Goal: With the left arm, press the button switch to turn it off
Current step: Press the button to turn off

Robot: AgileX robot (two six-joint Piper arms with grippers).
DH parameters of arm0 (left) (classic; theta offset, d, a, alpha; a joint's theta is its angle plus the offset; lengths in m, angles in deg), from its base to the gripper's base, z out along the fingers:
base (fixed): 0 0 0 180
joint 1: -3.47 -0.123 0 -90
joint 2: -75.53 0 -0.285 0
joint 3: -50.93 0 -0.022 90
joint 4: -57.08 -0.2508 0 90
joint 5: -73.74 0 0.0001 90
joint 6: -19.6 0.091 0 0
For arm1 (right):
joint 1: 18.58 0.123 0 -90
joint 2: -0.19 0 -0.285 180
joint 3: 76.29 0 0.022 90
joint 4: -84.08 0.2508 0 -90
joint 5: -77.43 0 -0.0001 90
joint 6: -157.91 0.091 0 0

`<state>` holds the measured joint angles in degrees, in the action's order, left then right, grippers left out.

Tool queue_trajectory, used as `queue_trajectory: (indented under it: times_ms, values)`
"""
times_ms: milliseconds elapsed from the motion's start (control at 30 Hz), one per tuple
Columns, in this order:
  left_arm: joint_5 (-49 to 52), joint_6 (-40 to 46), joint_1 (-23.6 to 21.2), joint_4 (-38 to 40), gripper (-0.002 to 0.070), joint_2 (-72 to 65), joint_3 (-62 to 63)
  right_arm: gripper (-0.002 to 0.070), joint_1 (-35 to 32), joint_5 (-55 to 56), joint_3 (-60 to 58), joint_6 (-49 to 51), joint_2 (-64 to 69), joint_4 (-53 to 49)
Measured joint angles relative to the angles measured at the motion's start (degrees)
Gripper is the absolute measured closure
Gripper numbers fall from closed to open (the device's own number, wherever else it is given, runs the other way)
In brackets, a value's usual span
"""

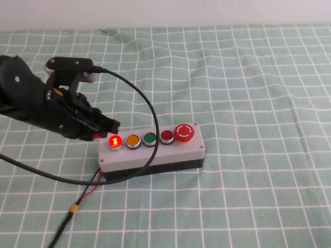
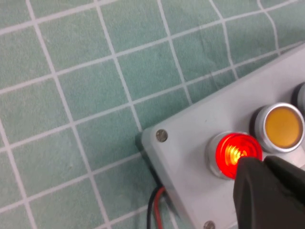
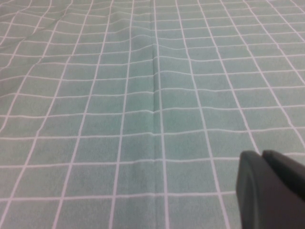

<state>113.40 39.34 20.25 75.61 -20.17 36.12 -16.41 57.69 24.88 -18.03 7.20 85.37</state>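
Note:
The button switch (image 1: 115, 141) is a small round red button with a silver collar, glowing, at the left end of the button row on the grey box (image 1: 155, 157). In the left wrist view the button switch (image 2: 231, 152) glows bright red. My left arm (image 1: 36, 101) reaches in from the left; my left gripper (image 1: 115, 126) is shut, its tip right at the button's edge, and in the left wrist view my left gripper (image 2: 259, 164) overlaps the button. My right gripper (image 3: 262, 160) is shut and empty over bare cloth, out of the high view.
Along the row stand a yellow button (image 1: 133, 140), a green button (image 1: 150, 138), a darker red button (image 1: 166, 136) and a large red mushroom button (image 1: 184, 132). A black cable (image 1: 145, 103) arcs over the box. A green checked cloth (image 1: 248, 77) covers the table.

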Motion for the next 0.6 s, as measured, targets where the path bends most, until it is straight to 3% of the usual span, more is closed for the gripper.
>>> queue_trajectory:
  times_ms: [300,600]
  values:
    - [-0.86,0.10,3.91,-0.11,0.0677,-3.11,2.60,0.0694,0.00,0.00,0.00,0.00,0.00,0.00]
    - [-0.98,-2.47,4.16,-4.94,0.0677,-4.90,2.99,0.0694,0.00,0.00,0.00,0.00,0.00,0.00]
